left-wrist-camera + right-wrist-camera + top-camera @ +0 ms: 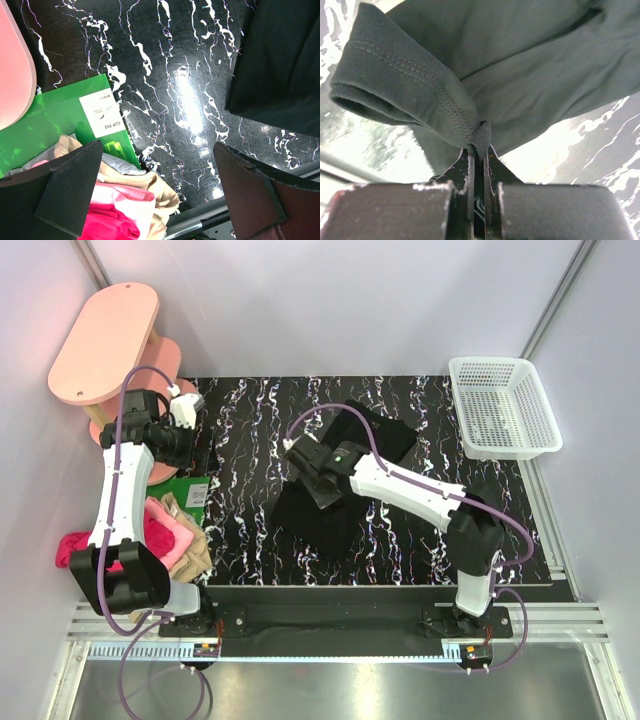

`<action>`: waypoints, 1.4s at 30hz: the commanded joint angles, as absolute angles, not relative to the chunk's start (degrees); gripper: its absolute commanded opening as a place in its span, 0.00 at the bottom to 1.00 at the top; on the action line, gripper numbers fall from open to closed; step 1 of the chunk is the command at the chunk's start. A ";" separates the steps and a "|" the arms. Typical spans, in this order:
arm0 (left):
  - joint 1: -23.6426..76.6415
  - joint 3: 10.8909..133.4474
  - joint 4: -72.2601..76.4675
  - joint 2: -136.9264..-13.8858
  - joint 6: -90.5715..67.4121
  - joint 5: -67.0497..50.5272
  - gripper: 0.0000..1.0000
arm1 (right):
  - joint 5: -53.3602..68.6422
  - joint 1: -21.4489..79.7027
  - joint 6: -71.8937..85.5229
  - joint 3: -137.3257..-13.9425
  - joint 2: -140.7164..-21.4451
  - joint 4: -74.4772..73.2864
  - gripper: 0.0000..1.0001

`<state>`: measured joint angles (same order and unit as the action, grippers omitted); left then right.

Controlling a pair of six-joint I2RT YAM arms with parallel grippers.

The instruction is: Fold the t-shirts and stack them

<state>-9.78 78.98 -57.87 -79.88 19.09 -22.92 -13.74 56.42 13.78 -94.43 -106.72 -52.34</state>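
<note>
A black t-shirt [345, 502] lies partly folded in the middle of the marbled table [240, 530]. My right gripper [303, 466] is shut on a stitched hem of it. In the right wrist view that gripper [479, 146] pinches a small fold of the black t-shirt [520, 60], with the hem looping off to the left. My left gripper [192, 430] hangs open over the table's left edge, holding nothing. Between its spread fingers [70, 185] I see the pile of tan [157, 192], pink [127, 202] and magenta [107, 225] t-shirts. The black t-shirt's edge [285, 65] shows at upper right.
A green packet [60, 117] with a white label lies beside the pile [172, 536] at the table's left edge. A white mesh basket [503, 407] stands at the back right. A pink two-tier stool [105, 340] stands off the back left corner.
</note>
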 commanded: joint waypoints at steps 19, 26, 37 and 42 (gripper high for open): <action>-9.67 78.75 -57.66 -81.04 20.39 -23.91 0.99 | -8.09 40.35 3.87 -104.32 -119.44 -45.26 0.00; -9.76 77.61 -57.66 -80.42 21.45 -24.70 0.99 | -13.09 37.88 4.57 -106.61 -124.18 -45.96 0.66; -9.67 76.46 -58.53 -78.84 22.76 -24.00 0.99 | -33.74 35.51 7.64 -126.81 -126.47 -55.18 0.88; -9.58 76.12 -58.71 -78.66 22.59 -25.40 0.99 | -13.68 35.51 13.35 -127.98 -123.14 -61.52 0.81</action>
<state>-9.76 76.25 -59.07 -80.77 21.65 -23.09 -26.13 35.35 8.08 -127.59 -127.00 -54.30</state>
